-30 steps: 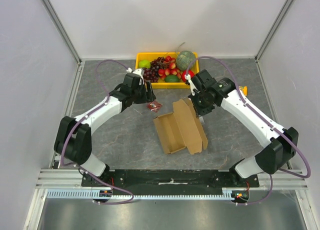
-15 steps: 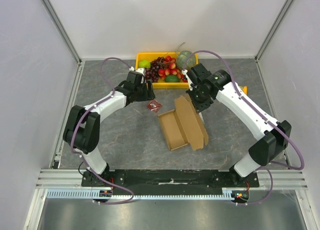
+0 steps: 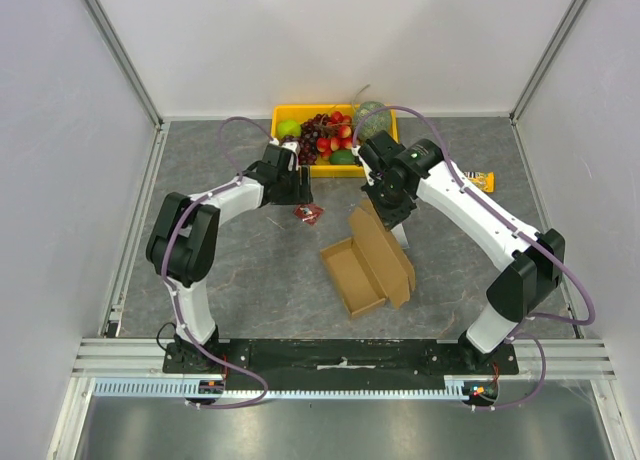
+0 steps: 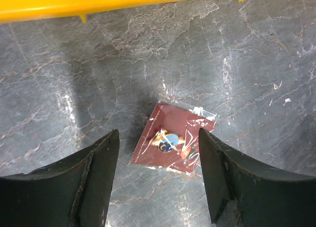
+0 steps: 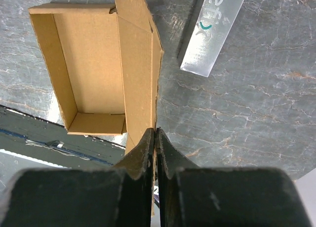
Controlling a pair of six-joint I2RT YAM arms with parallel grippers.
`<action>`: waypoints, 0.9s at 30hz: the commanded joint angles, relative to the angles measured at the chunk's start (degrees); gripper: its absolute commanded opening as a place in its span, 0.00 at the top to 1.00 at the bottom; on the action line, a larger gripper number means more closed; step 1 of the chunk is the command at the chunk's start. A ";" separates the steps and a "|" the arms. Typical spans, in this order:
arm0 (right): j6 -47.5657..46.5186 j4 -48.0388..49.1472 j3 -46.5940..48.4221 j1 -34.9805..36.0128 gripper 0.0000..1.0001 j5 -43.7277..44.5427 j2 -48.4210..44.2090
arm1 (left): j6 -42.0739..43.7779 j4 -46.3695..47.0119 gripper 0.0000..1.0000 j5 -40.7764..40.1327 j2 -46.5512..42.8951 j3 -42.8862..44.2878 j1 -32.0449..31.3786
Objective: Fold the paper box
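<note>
Tabletop: grey stone pattern (image 3: 250, 280); both arms reach over it from the near edge.
Paper box: brown cardboard (image 3: 352, 268) (image 5: 94, 64), near the middle of the tabletop, between the two arms and nearer than the yellow tray. Its shallow part lies flat and open upward. The long lid flap on its right side stands up at a slant.
Right jaws: almost together, and the upper edge of the lid flap runs in between them. In the wrist view they seem to pinch the cardboard, but the thin gap is dark, so the contact is not fully sure.
Clear strip: a transparent plastic piece with printed letters (image 5: 212, 34), flat on the tabletop just beside the box.
Red packet: a small dark red sachet (image 4: 173, 144) (image 3: 309, 213), flat on the tabletop, farther and to the left of the box, apart from it.
Left jaws: wide apart, holding nothing, above the red packet, which shows between them in the wrist view.
Yellow tray: at the far edge (image 3: 283, 112) (image 4: 98, 2), filled with fruit (image 3: 335, 140).
Orange packet: small (image 3: 484, 180), to the right of the tray.
</note>
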 commanded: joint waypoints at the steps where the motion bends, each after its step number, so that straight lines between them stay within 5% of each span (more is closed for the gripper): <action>1: 0.28 0.17 0.10 -0.06 0.92 0.12 -1.09 | 2.17 2.04 0.29 2.14 2.82 3.70 0.26; 8: 0.19 1.31 -1.75 -0.06 0.93 -0.76 -1.97 | 1.21 2.30 0.31 1.96 6.07 5.90 0.52; 27: 0.19 3.25 -3.59 -0.06 0.95 -1.82 -2.76 | 2.43 2.65 0.62 8.11 6.43 4.06 0.61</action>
